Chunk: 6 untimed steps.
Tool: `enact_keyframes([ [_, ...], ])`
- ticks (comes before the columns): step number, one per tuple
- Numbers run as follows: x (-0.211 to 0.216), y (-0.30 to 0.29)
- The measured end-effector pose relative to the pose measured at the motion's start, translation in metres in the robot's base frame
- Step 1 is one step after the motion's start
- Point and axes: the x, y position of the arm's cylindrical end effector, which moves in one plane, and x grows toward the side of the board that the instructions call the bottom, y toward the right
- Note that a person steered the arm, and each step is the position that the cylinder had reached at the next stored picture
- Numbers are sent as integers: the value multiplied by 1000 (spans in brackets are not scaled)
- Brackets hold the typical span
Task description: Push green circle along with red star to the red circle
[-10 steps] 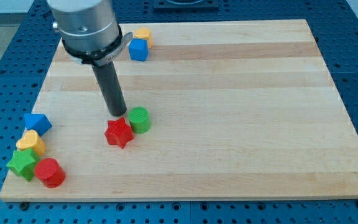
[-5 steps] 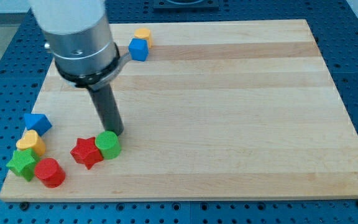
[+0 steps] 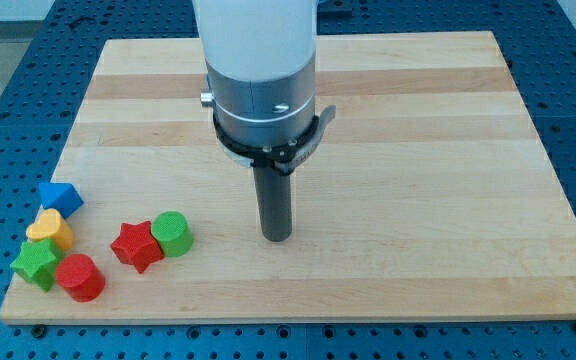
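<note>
A wide white cylinder (image 3: 256, 35) steps into a grey metal collar (image 3: 264, 105) ringed by a black clamp band (image 3: 268, 152) with a small screw. Below hangs a straight dark rod (image 3: 275, 200), ending at my tip (image 3: 276, 238).

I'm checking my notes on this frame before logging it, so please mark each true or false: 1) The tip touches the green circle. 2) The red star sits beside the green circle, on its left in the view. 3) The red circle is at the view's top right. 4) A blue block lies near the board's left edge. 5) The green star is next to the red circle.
1) False: my tip stands apart, to the view's right of the green circle.
2) True: the red star touches it.
3) False: the red circle is at bottom left.
4) True: blue block.
5) True: green star.
</note>
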Motion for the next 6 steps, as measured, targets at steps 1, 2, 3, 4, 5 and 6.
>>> enact_keyframes([
  [1, 1, -12],
  [2, 1, -42],
  [3, 1, -81],
  [4, 1, -116],
  [5, 0, -144],
  [6, -7, -155],
])
